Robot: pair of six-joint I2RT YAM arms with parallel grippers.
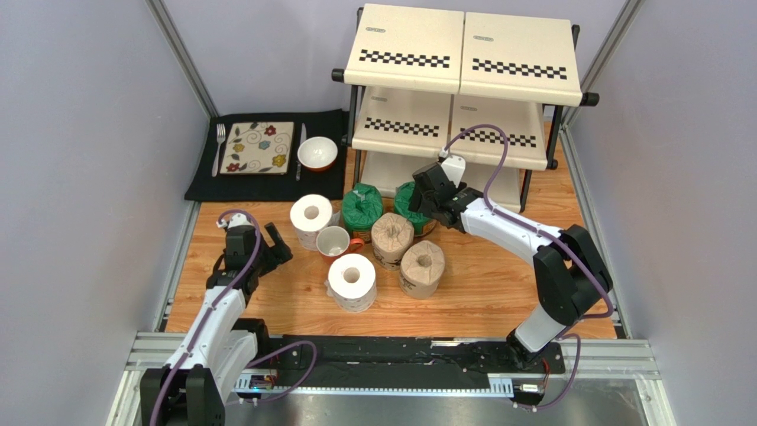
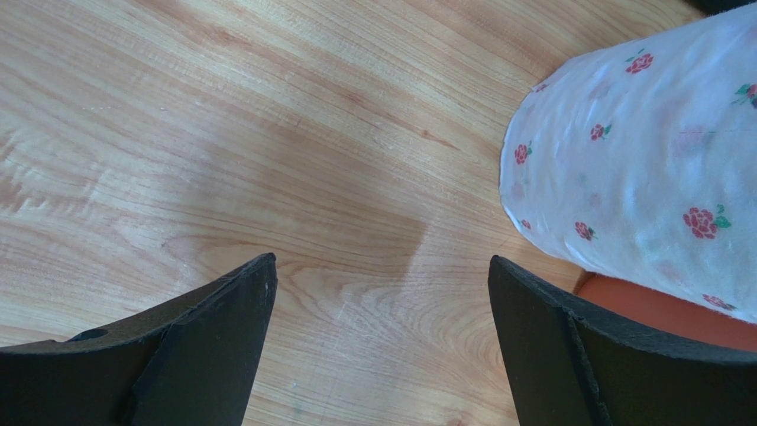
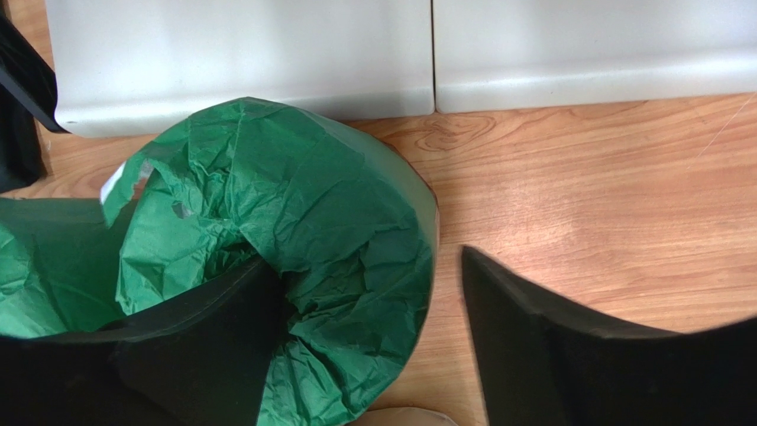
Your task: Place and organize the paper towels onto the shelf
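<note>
Only in the right wrist view is the unclenched right gripper [image 3: 364, 262] seen straddling the wall of the crinkled green-wrapped paper roll [image 3: 293, 177] at lower left.

Two white rolls [image 1: 311, 214] [image 1: 353, 280], two green rolls [image 1: 362, 207] [image 1: 405, 205] and two tan rolls [image 1: 392, 236] [image 1: 423, 266] stand on end, clustered together. Behind them stands the slanted three-tier cream shelf [image 1: 462, 67].

No words, brands, numbers or signs can be read. Small grey oval marks [image 1: 377, 29] on the cream slanted shelf [image 1: 462, 67], beyond the right gripper [image 1: 421, 201], are too small to make out.
</note>
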